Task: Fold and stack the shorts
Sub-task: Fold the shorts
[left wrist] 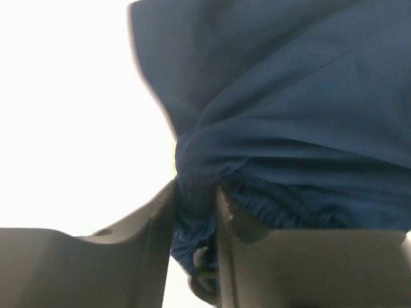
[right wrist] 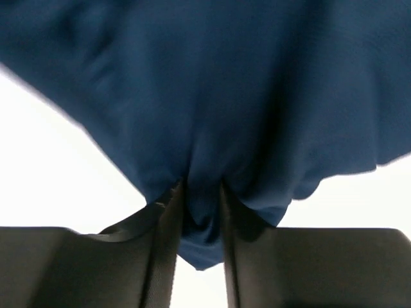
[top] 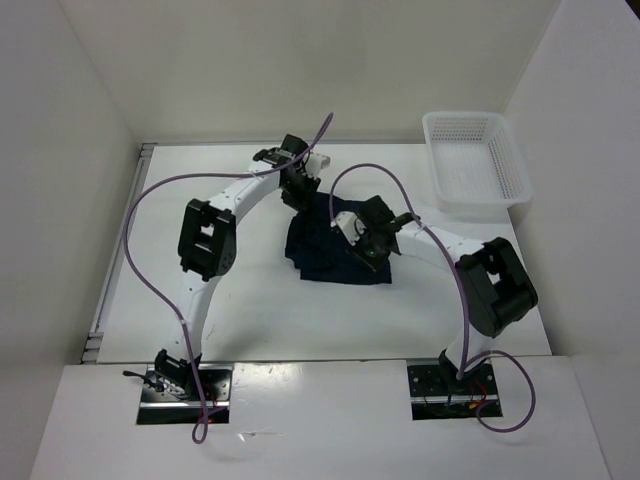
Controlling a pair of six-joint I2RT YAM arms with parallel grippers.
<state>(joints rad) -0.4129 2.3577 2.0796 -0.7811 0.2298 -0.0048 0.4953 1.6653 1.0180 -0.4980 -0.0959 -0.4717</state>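
1. Our left claw [left wrist: 196,194] is opening around a bunched edge of the dark blue shorts [top: 318,256], by the waistband [left wrist: 282,206].
2. Our right claw [right wrist: 199,190] is opening around another edge.
3. We think both work to fold the shorts, which lie in the middle of the counter [top: 235,325].
4. From above, our arms [top: 440,240] cover part of the shorts, so we cannot tell how folded they are.

One pair of dark blue shorts [top: 330,245], between the opening tips of both claws. Two claws: the left claw [top: 297,192] at the far edge of the shorts, the right claw [top: 365,245] at their right side. One white basket [top: 480,198], off beyond the right claw. One table [top: 250,310] beneath both.
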